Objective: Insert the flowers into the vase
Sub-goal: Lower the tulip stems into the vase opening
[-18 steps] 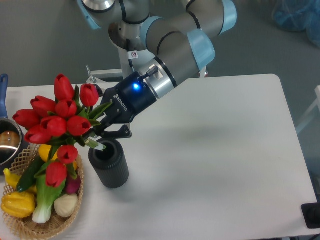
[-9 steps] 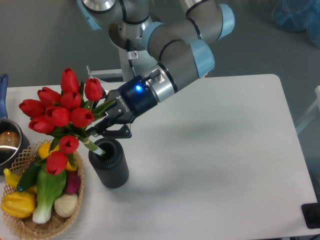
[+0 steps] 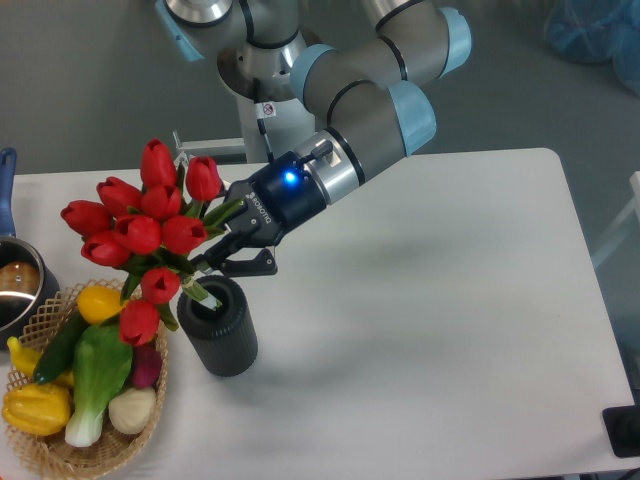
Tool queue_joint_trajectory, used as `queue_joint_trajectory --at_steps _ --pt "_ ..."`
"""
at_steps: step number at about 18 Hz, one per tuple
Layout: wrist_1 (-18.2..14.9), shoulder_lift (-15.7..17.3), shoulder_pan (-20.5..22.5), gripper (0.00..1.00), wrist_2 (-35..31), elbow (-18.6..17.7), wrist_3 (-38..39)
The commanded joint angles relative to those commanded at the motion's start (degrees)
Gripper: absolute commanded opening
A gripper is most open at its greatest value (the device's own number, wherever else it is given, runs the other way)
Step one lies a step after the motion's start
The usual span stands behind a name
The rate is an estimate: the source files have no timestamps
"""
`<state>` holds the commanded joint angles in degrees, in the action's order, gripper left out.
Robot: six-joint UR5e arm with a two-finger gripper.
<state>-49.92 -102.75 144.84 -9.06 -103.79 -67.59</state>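
Gripping the green stems, the gripper (image 3: 222, 262) leans in from the upper middle of the frame, jaws pinching the flowers (image 3: 145, 225) just below the red buds. The bunch tilts toward the upper left, its stem ends dipping into the round mouth of the vase (image 3: 219, 330), which stands upright on the table (image 3: 440, 300) left of centre. Lowest buds hang over the wicker basket (image 3: 60, 440) of vegetables in the lower left corner. A metal pot (image 3: 15, 285) peeks in at the left edge.
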Motion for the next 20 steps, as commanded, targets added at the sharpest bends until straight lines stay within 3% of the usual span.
queue_joint_trajectory --at_steps 5,20 --pt "0.0 0.44 -0.09 0.28 2.64 -2.82 -3.25" --pt "0.0 -0.17 0.53 0.28 2.64 -4.05 -5.19"
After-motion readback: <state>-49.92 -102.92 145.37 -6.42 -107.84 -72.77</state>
